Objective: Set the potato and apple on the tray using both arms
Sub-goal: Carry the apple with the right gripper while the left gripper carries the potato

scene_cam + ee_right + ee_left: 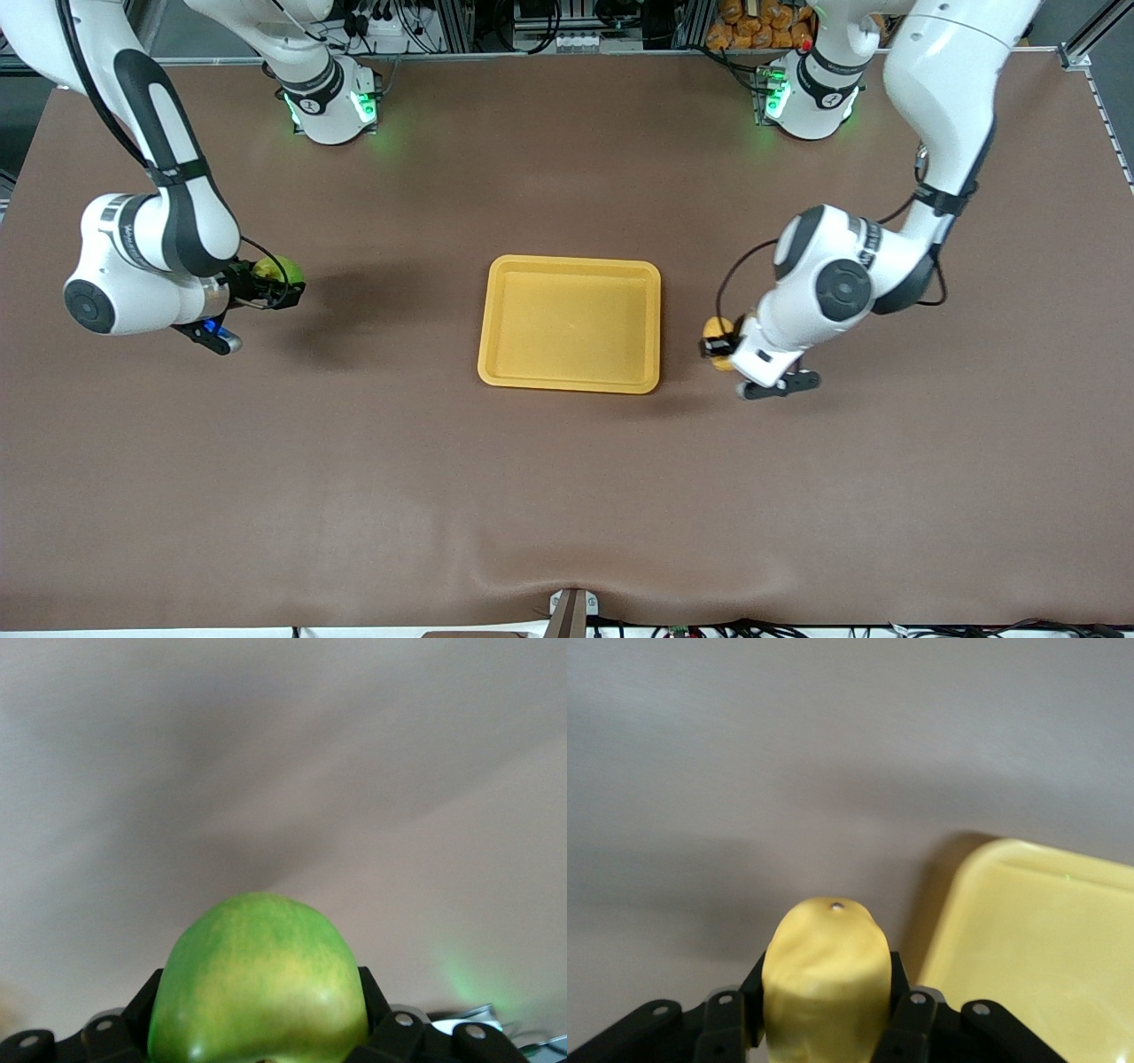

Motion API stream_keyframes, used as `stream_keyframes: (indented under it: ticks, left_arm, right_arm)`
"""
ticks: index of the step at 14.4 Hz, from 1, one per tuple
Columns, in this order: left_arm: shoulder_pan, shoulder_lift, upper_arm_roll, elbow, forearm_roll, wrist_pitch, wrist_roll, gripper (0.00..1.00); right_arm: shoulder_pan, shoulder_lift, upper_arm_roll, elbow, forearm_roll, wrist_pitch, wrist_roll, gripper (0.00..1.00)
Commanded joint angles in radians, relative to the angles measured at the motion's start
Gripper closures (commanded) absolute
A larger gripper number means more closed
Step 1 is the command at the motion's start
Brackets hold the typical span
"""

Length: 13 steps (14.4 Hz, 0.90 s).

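The yellow-orange tray lies empty at the table's middle. My left gripper is shut on the pale yellow potato and holds it up beside the tray, toward the left arm's end. In the left wrist view the potato sits between the fingers, with the tray's rim close by. My right gripper is shut on the green apple, held over bare table toward the right arm's end. In the right wrist view the apple fills the gap between the fingers.
The brown table mat spreads wide around the tray. The two arm bases stand along the table's edge farthest from the front camera, with cables and clutter past them.
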Motion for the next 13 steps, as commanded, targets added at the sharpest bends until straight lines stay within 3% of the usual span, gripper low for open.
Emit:
stream_keyframes:
  ticks: [1,3,7,10,13]
  left_arm:
    - [-0.1,0.002,0.013,0.049,0.133,-0.027,-0.105,1.0]
    - [-0.149,0.013,0.013,0.063,0.222,-0.056,-0.165,1.0]
    - [-0.244,0.035,0.015,0.121,0.342,-0.196,-0.26,1.0]
    - [-0.325,0.116,0.015,0.192,0.444,-0.256,-0.396,1.0]
    - [-0.402,0.2,0.033,0.276,0.527,-0.308,-0.493,1.0]
  right_arm:
    - [-0.001,-0.007,0.032,0.017,0.035,-0.017,0.011,1.0]
    - [0.001,-0.007,0.076,0.02,0.037,-0.015,0.015,1.0]
    - [0.001,-0.001,0.082,0.02,0.101,-0.006,0.02,1.0]
    - [0.007,0.001,0.133,0.02,0.103,0.043,0.021,1.0]
    - [0.013,0.002,0.136,0.02,0.104,0.061,0.033,1.0]
